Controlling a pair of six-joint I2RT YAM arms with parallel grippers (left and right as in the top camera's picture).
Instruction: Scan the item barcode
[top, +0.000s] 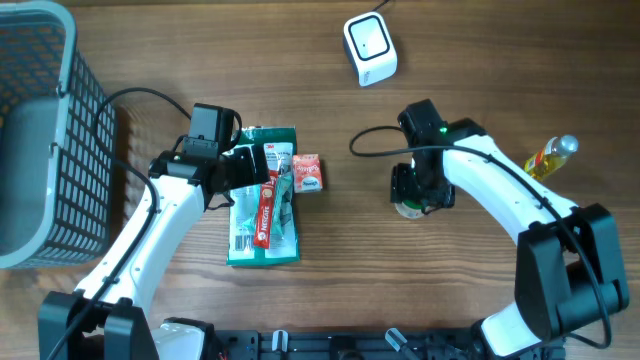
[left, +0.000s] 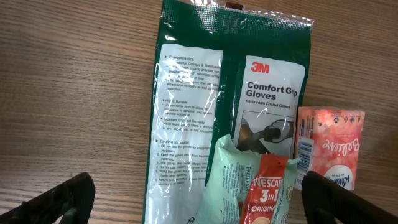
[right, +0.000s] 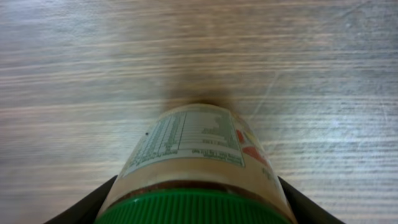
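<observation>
A jar (right: 194, 163) with a green lid (right: 193, 208) and a white printed label stands on the wood table. In the right wrist view my right gripper (right: 196, 214) has one black finger pressed against each side of it, just below the lid. From overhead the right gripper (top: 415, 195) covers most of the jar (top: 408, 209). The white barcode scanner (top: 370, 47) sits at the back of the table. My left gripper (top: 250, 170) hangs open over a green 3M gloves pack (left: 205, 93), its fingertips (left: 68, 199) far apart.
A red Nescafe sachet (left: 264, 193), a mint-green packet (left: 227, 180) and a pink tissue pack (left: 333, 146) lie on or beside the gloves pack. A grey basket (top: 45, 130) fills the left side. A yellow bottle (top: 552, 155) stands at the right edge.
</observation>
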